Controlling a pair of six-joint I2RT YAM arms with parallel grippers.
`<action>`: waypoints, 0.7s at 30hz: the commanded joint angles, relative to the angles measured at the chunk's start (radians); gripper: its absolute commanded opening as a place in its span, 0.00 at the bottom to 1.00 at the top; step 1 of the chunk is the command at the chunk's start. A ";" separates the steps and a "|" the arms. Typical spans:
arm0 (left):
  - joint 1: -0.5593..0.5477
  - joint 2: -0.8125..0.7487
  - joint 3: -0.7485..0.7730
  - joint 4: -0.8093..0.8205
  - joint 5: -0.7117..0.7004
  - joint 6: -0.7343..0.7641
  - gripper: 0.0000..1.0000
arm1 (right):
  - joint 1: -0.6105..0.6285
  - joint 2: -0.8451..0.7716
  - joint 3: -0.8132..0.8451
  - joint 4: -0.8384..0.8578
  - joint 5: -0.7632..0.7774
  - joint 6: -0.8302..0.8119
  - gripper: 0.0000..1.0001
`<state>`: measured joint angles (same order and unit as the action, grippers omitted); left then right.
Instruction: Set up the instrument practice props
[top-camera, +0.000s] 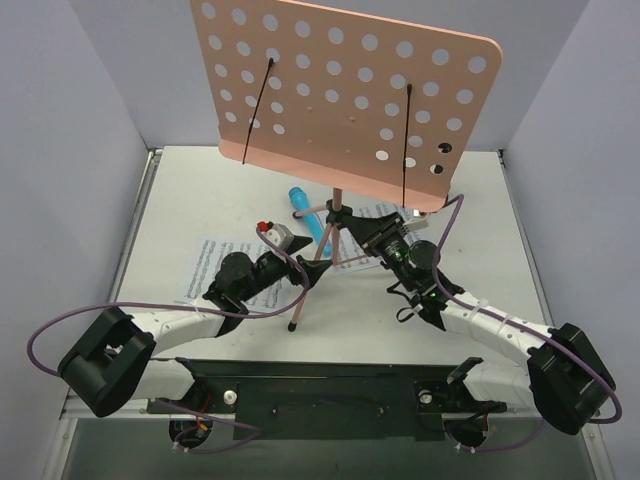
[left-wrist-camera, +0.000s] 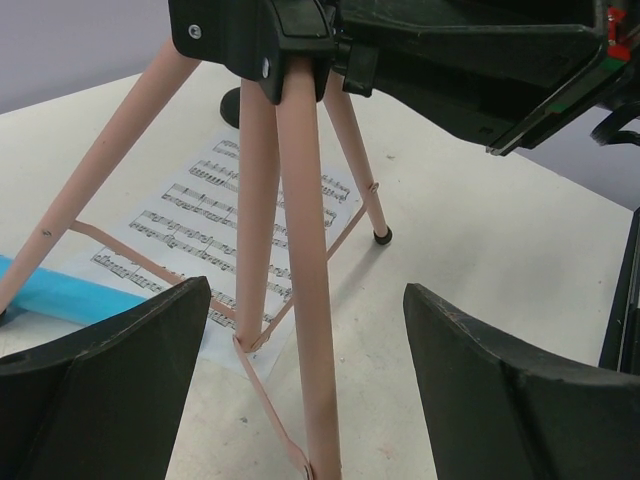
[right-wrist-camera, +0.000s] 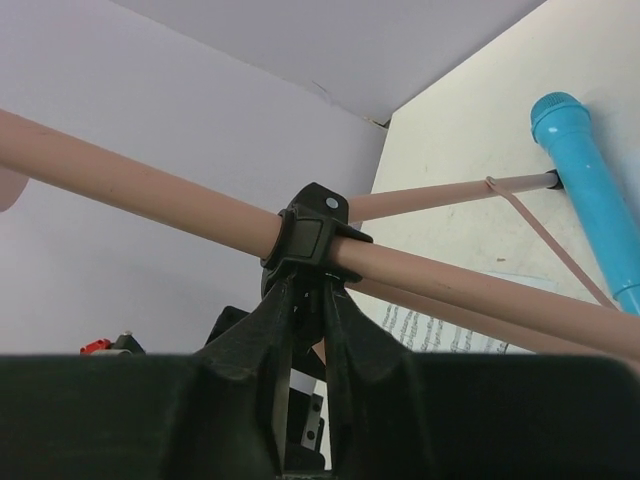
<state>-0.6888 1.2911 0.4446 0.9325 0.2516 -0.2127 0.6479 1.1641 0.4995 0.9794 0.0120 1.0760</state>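
The music stand (top-camera: 345, 85) is standing on its thin legs mid-worktop (top-camera: 480, 230). The right pincer (right-wrist-camera: 308, 295) is gripping its black collar (right-wrist-camera: 312, 235), jaws almost together. The left pincer (left-wrist-camera: 305, 290) is gaping wide, facing a front leg (left-wrist-camera: 320, 380) and holding nothing. The broad top is probably making the stand tippy. A slipping grip or a nudge from the left fingers risks toppling it onto the blue microphone (top-camera: 303, 210) and the music page (left-wrist-camera: 200, 215) lying beneath.
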 joint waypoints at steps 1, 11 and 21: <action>-0.008 0.008 -0.004 0.074 0.018 0.018 0.89 | 0.004 0.042 0.031 0.067 0.031 0.093 0.04; -0.008 0.028 0.000 0.072 0.020 0.041 0.85 | 0.030 0.114 -0.036 0.169 0.129 0.428 0.00; -0.012 0.047 0.017 0.062 0.029 0.053 0.83 | 0.075 0.235 -0.059 0.195 0.141 0.880 0.00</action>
<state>-0.6926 1.3300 0.4343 0.9470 0.2626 -0.1741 0.7029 1.3293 0.4614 1.1755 0.1291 1.7462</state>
